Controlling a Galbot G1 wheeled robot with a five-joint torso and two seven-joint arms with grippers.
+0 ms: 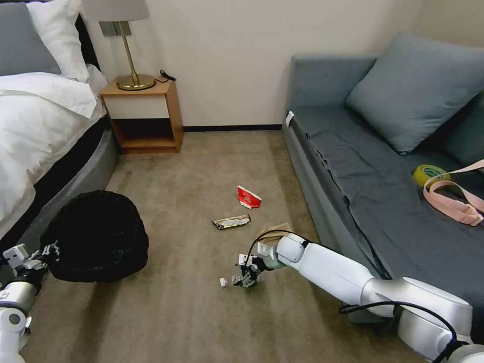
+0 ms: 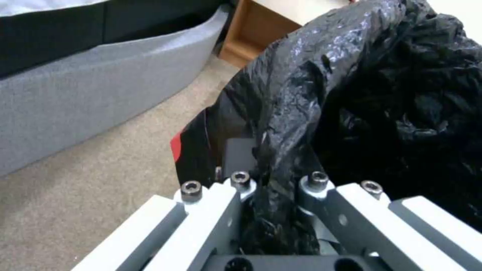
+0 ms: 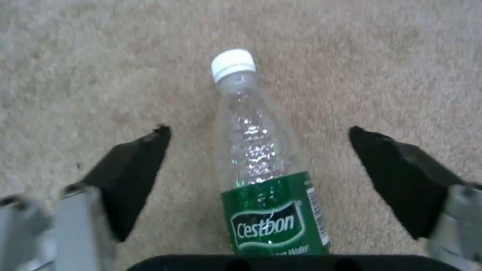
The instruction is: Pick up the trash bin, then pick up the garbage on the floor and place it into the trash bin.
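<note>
The trash bin [image 1: 96, 237], lined with a crinkled black bag, is at the lower left beside the bed. My left gripper [image 1: 48, 250] is shut on the trash bin's [image 2: 391, 94] bag-covered rim, which runs between the jaws of the left gripper [image 2: 273, 180]. A clear plastic bottle [image 3: 261, 158] with a green label lies on the carpet between the open black fingers [image 3: 135, 177] of my right gripper [image 3: 258, 150]. In the head view the right gripper [image 1: 247, 275] hovers low over the bottle [image 1: 228, 282]. Other garbage lies beyond: a dark wrapper [image 1: 232, 222], a red-white carton [image 1: 249, 197], and a brown paper bag [image 1: 275, 233] partly behind my right arm.
A grey sofa [image 1: 353, 166] runs along the right, with a yellow tape roll [image 1: 429, 174] and a pink strap [image 1: 454, 201] on its seat. A bed [image 1: 40, 126] lies on the left, a wooden nightstand [image 1: 143, 116] with a lamp [image 1: 128, 50] at the back. Carpet stretches between them.
</note>
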